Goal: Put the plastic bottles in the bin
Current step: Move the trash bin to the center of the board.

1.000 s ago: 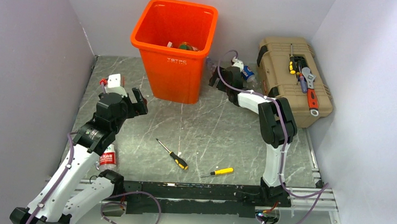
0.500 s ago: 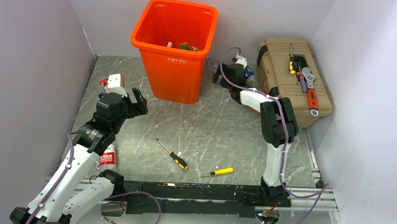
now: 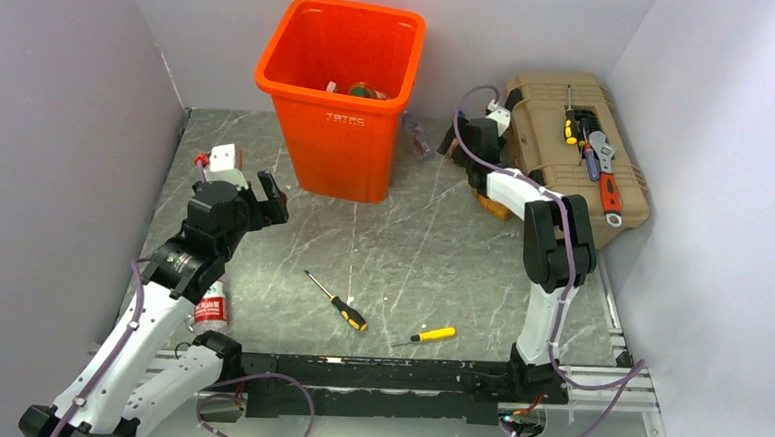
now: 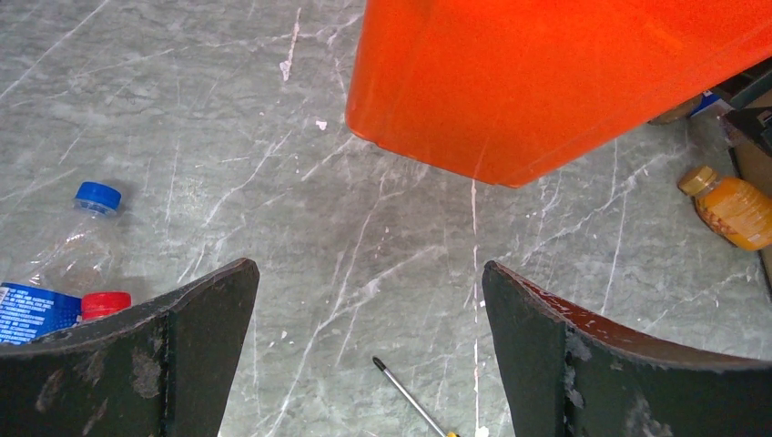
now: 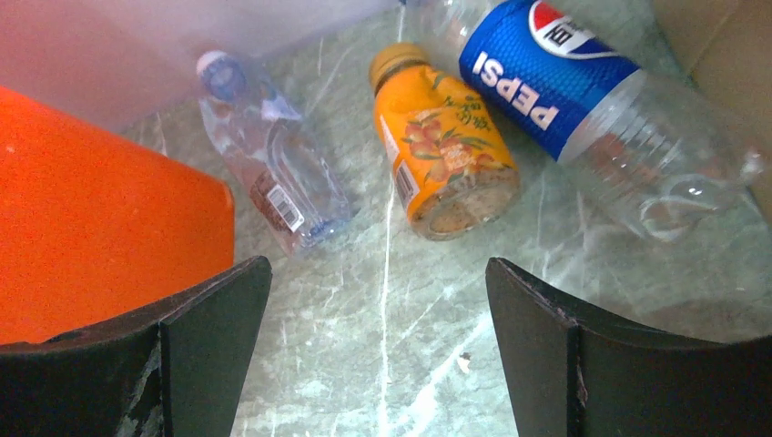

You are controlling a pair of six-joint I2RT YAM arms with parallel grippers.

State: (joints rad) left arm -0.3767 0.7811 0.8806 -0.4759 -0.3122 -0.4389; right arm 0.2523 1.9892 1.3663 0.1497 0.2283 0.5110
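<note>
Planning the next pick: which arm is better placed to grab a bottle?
Right. The right gripper, open, points at the orange bottle, the Pepsi bottle beside it. The left gripper faces the bin, with a blue-capped bottle off to its side.

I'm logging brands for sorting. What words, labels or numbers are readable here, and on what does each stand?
"PEPSI": on the blue label of the large clear bottle, next to its round logo.
White lettering on the bin: too small to read.
Label print on the orange bottle: blurred.
Barcode label on the small clear bottle: blurred.
White print on the red-labelled bottle: too small.
</note>
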